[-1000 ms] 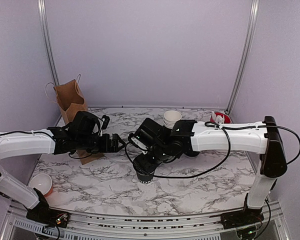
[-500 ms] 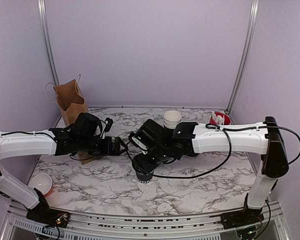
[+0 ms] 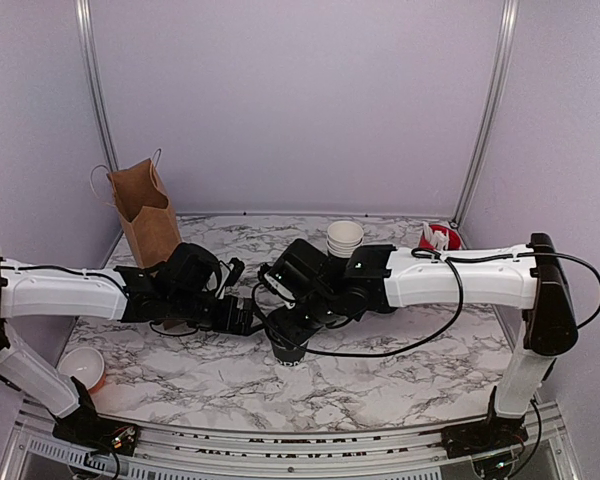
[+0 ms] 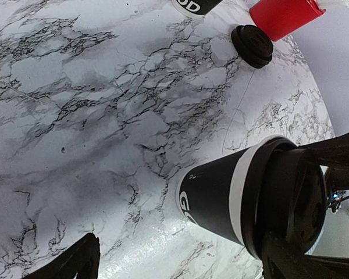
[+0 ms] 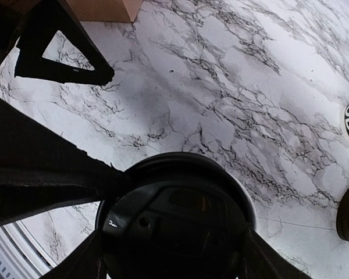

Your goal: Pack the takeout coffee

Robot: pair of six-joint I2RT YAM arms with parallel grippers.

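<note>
The takeout coffee (image 3: 288,352) stands upright on the marble bench (image 3: 380,380), a little left of the middle and towards the near side; it is a small black cup with a white band under its round black lid (image 5: 174,224), and the lid sits on it.

The right pincer (image 3: 292,335) comes down on it from above; its fingers (image 5: 41,174) press against opposite sides of the lid's rim, so it grips the coffee at the lid.

The left pincer (image 3: 248,320) hangs just left of the cup, its jaws spread wide with nothing between them; both fingers show in the right wrist view, the lower one reaching the edge of the cup's lid.

Farther back, a stack of nested cups (image 3: 344,238) stands behind the right arm; to its right are a red cup (image 3: 438,238) with white sticks and, near it, a small pile of black lids (image 4: 252,45).

A brown paper bag (image 3: 145,215) stands upright at the far left corner, well apart from the coffee; another cup (image 3: 82,366), white inside, sits by the left arm's base.
</note>
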